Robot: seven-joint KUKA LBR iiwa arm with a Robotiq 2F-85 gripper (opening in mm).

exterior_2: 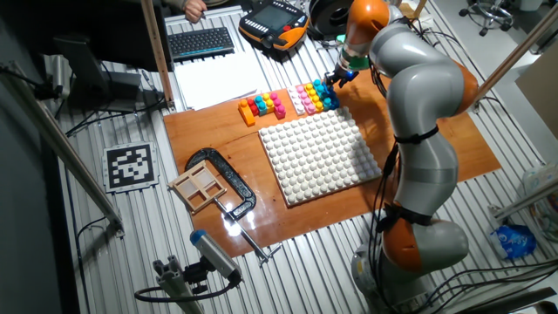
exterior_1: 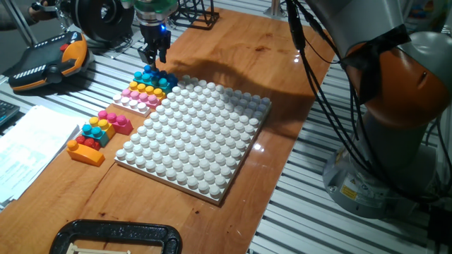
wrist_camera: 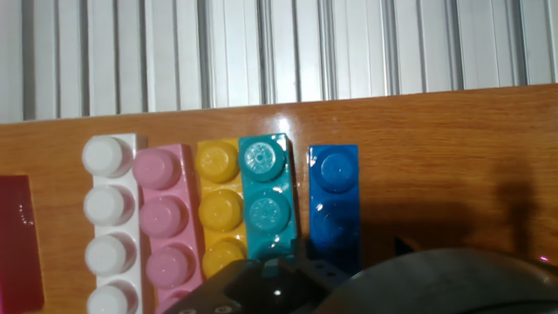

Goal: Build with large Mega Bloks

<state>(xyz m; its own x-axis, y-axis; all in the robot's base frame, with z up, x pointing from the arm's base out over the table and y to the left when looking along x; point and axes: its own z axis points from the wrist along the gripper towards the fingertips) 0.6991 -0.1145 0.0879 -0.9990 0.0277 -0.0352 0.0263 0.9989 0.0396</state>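
The hand [exterior_1: 153, 53] is hanging directly over the row of bricks at the far corner of the white baseplate [exterior_1: 194, 134], at roughly ten o'clock from the plate's centre in the one fixed view. Its fingertips are sitting just above the cyan brick [wrist_camera: 266, 199] and the dark blue brick [wrist_camera: 333, 202]. The fingers are parted and not closed on anything; the hand view is cutting them off at its bottom edge.

Judgement on the step: the arm is lining up a pick from this row, most likely the cyan or dark blue brick. No brick is standing on the baseplate, so building is appearing to be at its start.

The next move is calling for a straight descent with the fingers straddling one brick across its narrow sides. The cyan brick is touching the yellow-orange brick [wrist_camera: 218, 209], so a finger has little room on that flank; a narrow gap is separating cyan from dark blue.

Count, row under the hand, from nine o'clock to three o'clock in the hand view: one white brick [wrist_camera: 109, 227], one pink brick [wrist_camera: 166, 227], one yellow-orange, one cyan, one dark blue. Five in all, lying side by side on the wooden surface [exterior_1: 282, 77].

A second cluster [exterior_1: 97, 134] is lying at about eight o'clock from the plate, a small gap away from the row. Orange, red, cyan, yellow and pink pieces are showing there; their exact number cannot be counted.
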